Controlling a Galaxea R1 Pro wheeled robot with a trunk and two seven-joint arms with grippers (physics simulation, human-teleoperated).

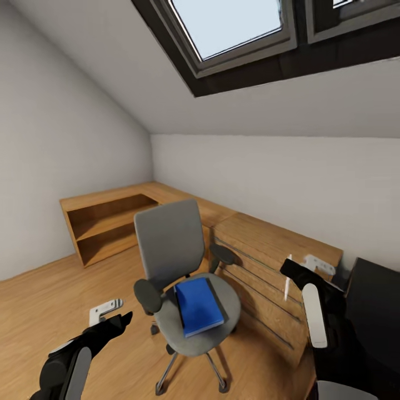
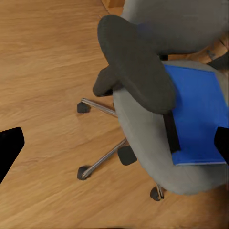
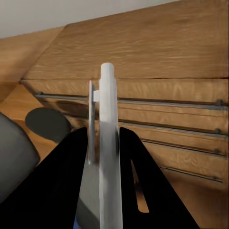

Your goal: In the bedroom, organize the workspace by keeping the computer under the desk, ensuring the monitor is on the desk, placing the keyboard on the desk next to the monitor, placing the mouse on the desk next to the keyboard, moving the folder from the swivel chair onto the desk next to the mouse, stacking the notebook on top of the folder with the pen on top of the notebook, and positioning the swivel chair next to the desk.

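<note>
Head view: blue folder (image 1: 198, 305) lies on swivel chair (image 1: 178, 266) seat, unmoved | right fingers (image 3: 71, 181) clamped on pen (image 3: 109, 152) | left fingers (image 1: 114, 321) apart, empty | bench (image 1: 278, 244) stacking not yet done

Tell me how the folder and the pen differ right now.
The folder is blue, broad and flat; the pen is pale, thin and long. The folder lies on the swivel chair seat, untouched; the pen is clamped in the right gripper. Neither is on the desk.

Blue folder (image 1: 198, 305) on grey swivel chair (image 1: 169, 244) (black armrests).
</note>
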